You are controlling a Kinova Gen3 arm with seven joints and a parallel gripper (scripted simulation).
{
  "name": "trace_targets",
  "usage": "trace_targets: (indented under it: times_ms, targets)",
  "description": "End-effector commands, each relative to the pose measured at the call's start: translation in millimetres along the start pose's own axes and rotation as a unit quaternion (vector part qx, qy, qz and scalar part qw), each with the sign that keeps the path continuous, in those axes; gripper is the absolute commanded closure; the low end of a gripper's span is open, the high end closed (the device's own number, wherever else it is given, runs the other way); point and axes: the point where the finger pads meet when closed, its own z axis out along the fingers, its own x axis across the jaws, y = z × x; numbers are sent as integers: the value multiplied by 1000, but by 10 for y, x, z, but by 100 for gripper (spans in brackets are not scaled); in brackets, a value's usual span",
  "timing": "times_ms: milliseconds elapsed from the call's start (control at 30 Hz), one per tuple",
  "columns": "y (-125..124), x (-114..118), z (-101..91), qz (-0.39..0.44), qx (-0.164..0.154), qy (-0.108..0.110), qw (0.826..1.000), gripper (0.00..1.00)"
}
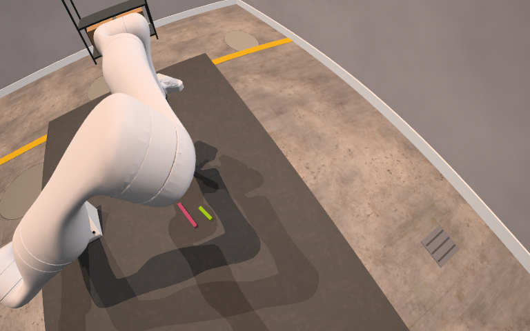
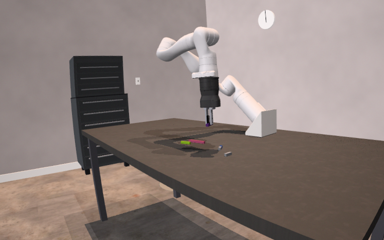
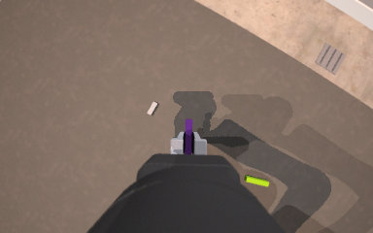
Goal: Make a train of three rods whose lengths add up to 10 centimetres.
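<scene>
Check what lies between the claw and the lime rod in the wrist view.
Only bare, shadowed tabletop shows between the claw and the lime rod in the wrist view.

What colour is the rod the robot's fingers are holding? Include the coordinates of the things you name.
Purple point(image 2: 207, 124) point(image 3: 188, 126); it shows best in the wrist view.

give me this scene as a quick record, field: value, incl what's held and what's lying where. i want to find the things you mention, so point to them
gripper point(image 2: 209, 123) point(image 3: 188, 139): shut on the purple rod point(image 2: 207, 124) point(image 3: 188, 126), above the table
blue rod point(image 2: 220, 146): on the table, at one end of a grey rod point(image 2: 219, 148)
other grey rod point(image 2: 227, 154) point(image 3: 152, 108): lying apart
pink rod point(image 1: 187, 214) point(image 2: 196, 141): beside the lime rod point(image 1: 205, 213) point(image 2: 185, 142) point(image 3: 256, 181)
train: unfinished
</scene>
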Motion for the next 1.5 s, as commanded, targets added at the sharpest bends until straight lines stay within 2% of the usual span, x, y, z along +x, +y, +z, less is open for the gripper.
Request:
trace_targets:
  times_ms: [0,500,767,1200,1267,1467]
  targets:
    - [-165,-359,57,-47,-9,6,999,76]
    - [-183,-374,46,-50,-7,6,999,76]
    - [-171,-374,110,-52,-7,6,999,76]
    - [-196,-349,651,-47,-6,8,999,76]
    - [-196,-349,651,-47,-6,8,999,76]
    - [-179,-361,862,-49,-9,6,999,76]
